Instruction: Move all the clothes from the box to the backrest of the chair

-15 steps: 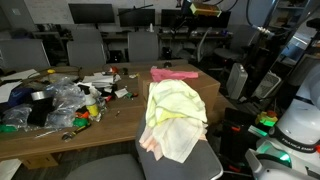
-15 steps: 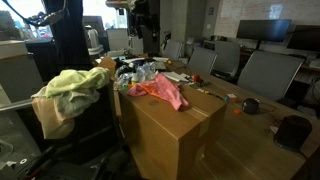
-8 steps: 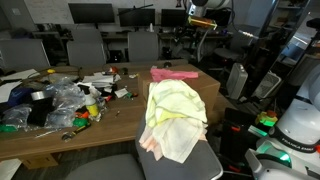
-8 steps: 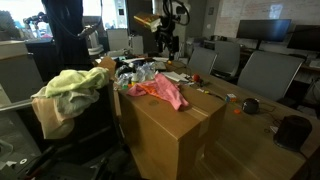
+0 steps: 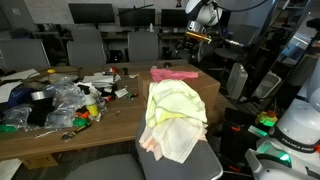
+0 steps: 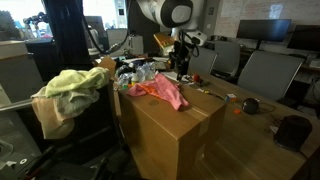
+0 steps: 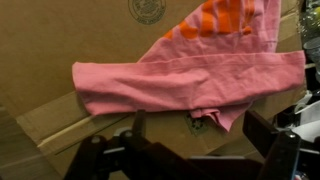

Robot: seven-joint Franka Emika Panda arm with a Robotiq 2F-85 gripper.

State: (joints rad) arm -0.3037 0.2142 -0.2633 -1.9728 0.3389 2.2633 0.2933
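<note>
A pink cloth lies on top of the closed cardboard box; it also shows in an exterior view on the box and fills the wrist view. A yellow-green and pale pink cloth hangs over the chair backrest, also seen in an exterior view. My gripper hangs above the box, over the pink cloth. In the wrist view its fingers are spread apart with nothing between them.
A long wooden table carries clutter: plastic bags, tape rolls and small toys. Office chairs and monitors stand behind. My own arm's base stands beside the box. More chairs are beyond the box.
The arm has swung in from the far side and come down toward the box top; the gripper now hangs over the pink cloth. The clothes have not moved.
</note>
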